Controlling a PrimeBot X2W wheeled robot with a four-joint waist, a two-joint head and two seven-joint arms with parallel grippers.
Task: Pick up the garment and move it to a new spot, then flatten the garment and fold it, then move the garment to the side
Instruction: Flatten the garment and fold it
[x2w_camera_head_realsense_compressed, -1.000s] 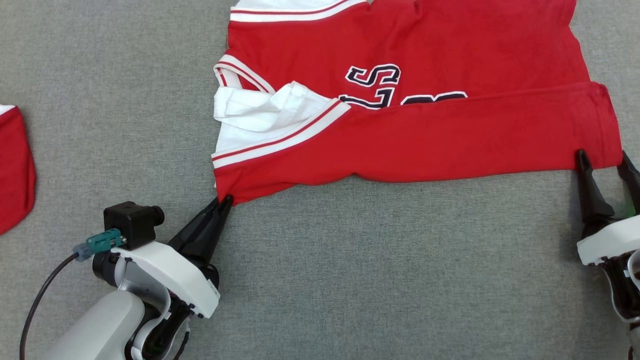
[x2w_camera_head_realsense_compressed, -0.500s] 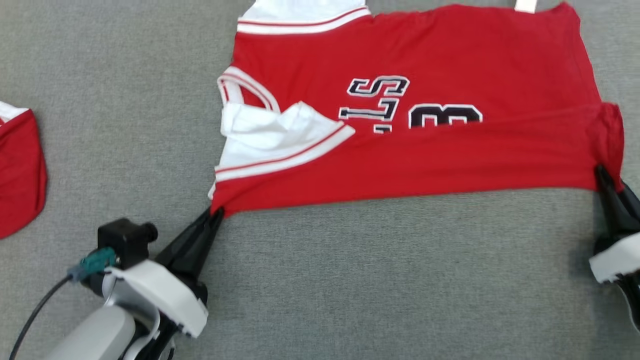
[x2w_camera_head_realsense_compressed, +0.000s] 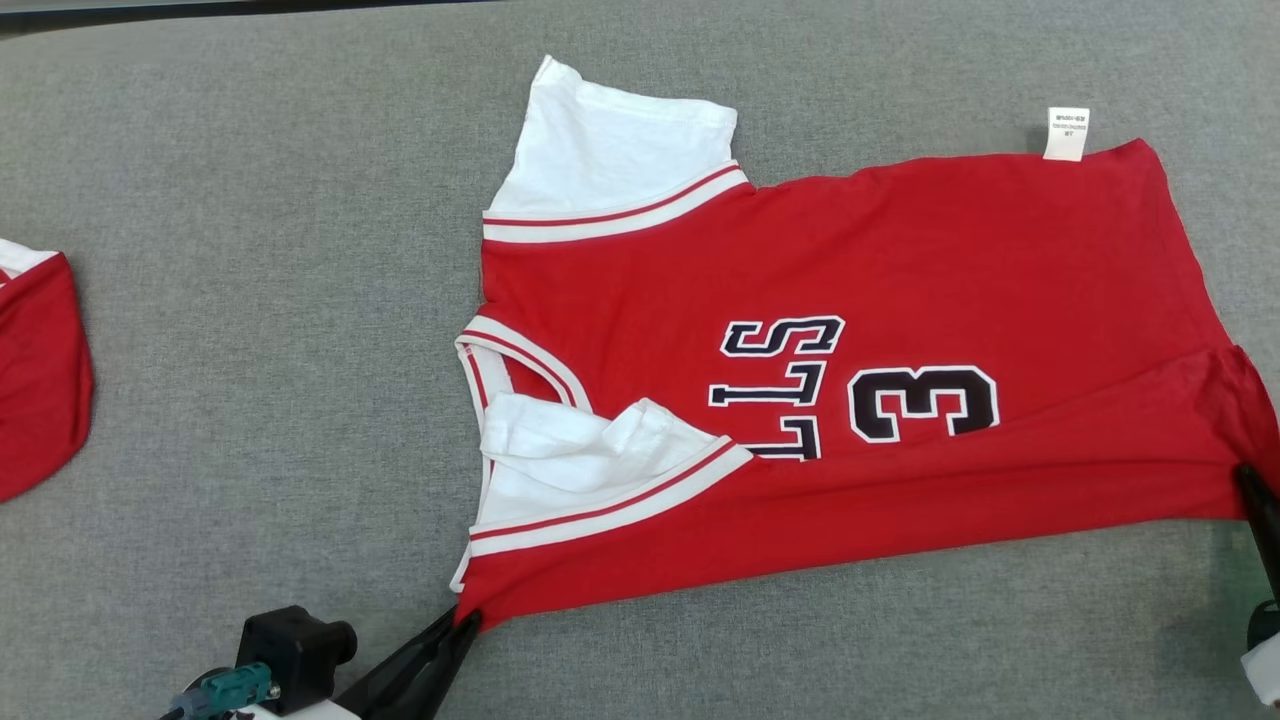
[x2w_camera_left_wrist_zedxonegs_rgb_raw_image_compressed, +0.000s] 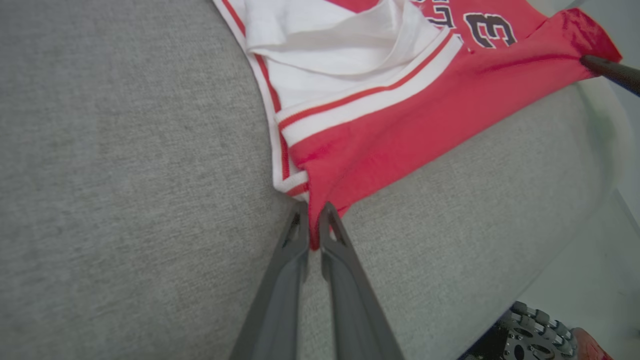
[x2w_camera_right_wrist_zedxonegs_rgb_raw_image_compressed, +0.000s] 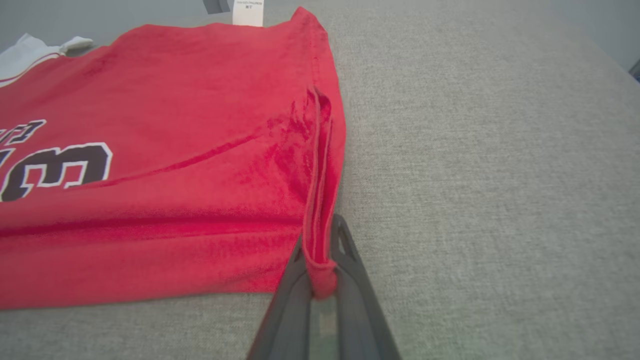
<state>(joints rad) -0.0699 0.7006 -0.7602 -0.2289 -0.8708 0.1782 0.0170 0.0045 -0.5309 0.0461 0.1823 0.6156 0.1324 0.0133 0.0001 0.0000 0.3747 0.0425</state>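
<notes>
The garment (x2w_camera_head_realsense_compressed: 900, 260) is a red jersey with white sleeves and a dark "3", spread on the grey surface with its near edge folded over. My left gripper (x2w_camera_head_realsense_compressed: 462, 622) is shut on the near left corner of the garment (x2w_camera_left_wrist_zedxonegs_rgb_raw_image_compressed: 380, 135), which is pinched between the fingers (x2w_camera_left_wrist_zedxonegs_rgb_raw_image_compressed: 292, 260) in the left wrist view. My right gripper (x2w_camera_head_realsense_compressed: 1250, 480) is shut on the near right hem corner. In the right wrist view the red hem (x2w_camera_right_wrist_zedxonegs_rgb_raw_image_compressed: 320, 220) is bunched between the fingertips (x2w_camera_right_wrist_zedxonegs_rgb_raw_image_compressed: 345, 245). The fabric stretches taut between both grippers.
Another red garment (x2w_camera_head_realsense_compressed: 35, 380) lies at the far left edge of the grey padded surface (x2w_camera_head_realsense_compressed: 250, 300). A white tag (x2w_camera_head_realsense_compressed: 1066, 133) sticks out at the jersey's far right corner. The table's back edge runs along the top.
The right gripper has shut on the hem corner. The grippers have dragged the whole jersey toward me, so it sits lower in view. The near edge has been pulled tauter between the grippers.
</notes>
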